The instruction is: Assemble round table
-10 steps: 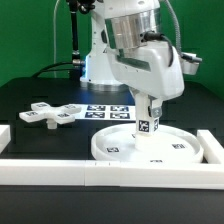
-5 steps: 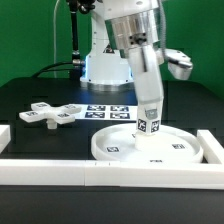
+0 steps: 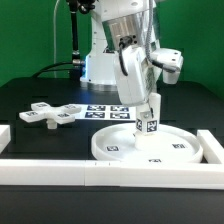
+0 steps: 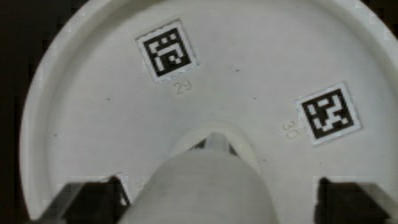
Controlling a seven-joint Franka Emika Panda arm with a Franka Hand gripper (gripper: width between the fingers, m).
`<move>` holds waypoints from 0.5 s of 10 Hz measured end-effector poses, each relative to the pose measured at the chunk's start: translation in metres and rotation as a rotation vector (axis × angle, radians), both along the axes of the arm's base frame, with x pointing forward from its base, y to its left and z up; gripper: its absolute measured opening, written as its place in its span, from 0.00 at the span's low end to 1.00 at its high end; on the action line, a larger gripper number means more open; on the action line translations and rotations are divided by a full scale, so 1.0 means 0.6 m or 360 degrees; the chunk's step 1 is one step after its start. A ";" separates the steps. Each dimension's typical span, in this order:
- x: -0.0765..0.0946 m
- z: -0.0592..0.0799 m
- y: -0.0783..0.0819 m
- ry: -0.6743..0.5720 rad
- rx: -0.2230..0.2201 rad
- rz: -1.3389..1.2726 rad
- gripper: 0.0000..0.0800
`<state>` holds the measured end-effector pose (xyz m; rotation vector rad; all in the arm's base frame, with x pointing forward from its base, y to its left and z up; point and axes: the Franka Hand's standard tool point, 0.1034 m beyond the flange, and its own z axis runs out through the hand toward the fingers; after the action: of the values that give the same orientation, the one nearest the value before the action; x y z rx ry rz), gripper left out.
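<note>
The large rimmed round disc [image 3: 115,141] lies flat on the black table. The short cylinder leg [image 3: 147,126] stands upright at its middle, tag facing the camera. My gripper [image 3: 148,110] is straight above the leg, its fingers down either side of the leg's top. In the wrist view the leg [image 4: 210,190] sits between the two dark fingers [image 4: 98,202] with a light gap on each side, so my gripper [image 4: 214,208] is open around it. The disc [image 4: 107,110] fills that view with two tags. The cross-shaped foot piece [image 3: 50,114] lies flat at the exterior view's left.
The marker board [image 3: 108,111] lies behind the disc. Long white border bars run along the front [image 3: 100,170] and the exterior view's right [image 3: 212,148], close to the disc's rim. The robot's base stands at the back.
My wrist has turned about the leg's axis over the last second and the hand has swung round. The leg has turned in place and the disc stays where it was.
</note>
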<state>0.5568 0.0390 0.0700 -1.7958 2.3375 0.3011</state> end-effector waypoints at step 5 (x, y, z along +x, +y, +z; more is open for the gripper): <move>-0.001 0.006 0.004 -0.0115 0.0024 0.0636 0.81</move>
<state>0.5559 0.0416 0.0734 -2.2175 1.9093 0.2982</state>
